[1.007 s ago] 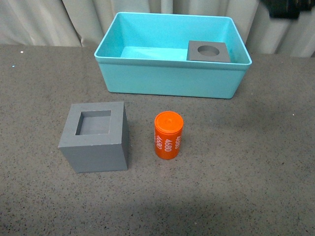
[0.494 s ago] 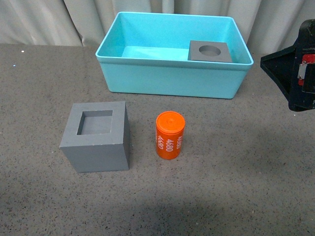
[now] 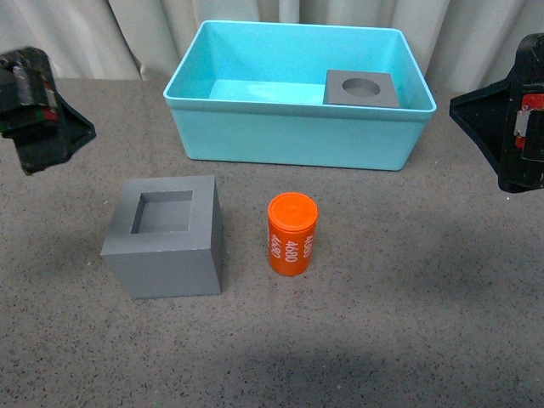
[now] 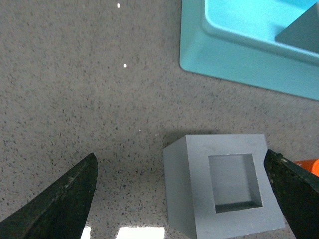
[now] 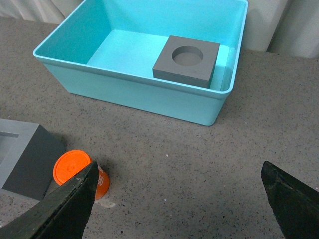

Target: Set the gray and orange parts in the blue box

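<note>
Box [image 3: 297, 140]: smooth turquoise plastic, rectangular, with a rim all round, in the upper middle of the front view.
Holed cube [image 3: 361, 88]: matte gray with a round hole in its top face, lying inside the Box at its right end.
Recessed cube [image 3: 166, 242]: matte gray and sharp-edged with a square recess on top, on the table at lower left of centre, outside the Box.
Cylinder [image 3: 291, 235]: short and orange with a flat cap and white "4680" down its side, standing upright near the Recessed cube but apart from it.
Left claw [image 4: 182, 196]: black tapered fingers spread wide, above the Recessed cube, at the left edge of the front view.
Right claw [image 5: 179, 199]: black fingers spread wide, at the right edge of the front view.
Table [image 3: 408, 306]: dark gray and speckled.
Curtain [image 3: 85, 34]: pale and pleated, along the top.
</note>
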### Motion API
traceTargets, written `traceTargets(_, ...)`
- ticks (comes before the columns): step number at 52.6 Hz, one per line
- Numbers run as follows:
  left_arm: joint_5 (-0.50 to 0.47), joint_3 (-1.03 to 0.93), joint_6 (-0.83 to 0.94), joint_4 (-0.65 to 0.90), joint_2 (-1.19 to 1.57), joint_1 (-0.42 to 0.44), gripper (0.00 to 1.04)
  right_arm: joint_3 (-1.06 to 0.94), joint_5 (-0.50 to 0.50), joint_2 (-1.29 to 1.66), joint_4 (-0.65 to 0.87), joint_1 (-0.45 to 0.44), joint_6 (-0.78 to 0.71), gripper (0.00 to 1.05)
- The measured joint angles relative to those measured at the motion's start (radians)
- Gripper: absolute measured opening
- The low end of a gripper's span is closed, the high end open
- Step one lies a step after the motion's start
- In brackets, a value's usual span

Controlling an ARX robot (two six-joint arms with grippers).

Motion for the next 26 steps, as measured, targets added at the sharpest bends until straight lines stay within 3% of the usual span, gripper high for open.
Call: traceTargets(26,-0.03,0.132,-0.099,-0.103,0.251,-0.105,0.98,0.0,0.0,0.0,0.0,0.0,0.0,0.95)
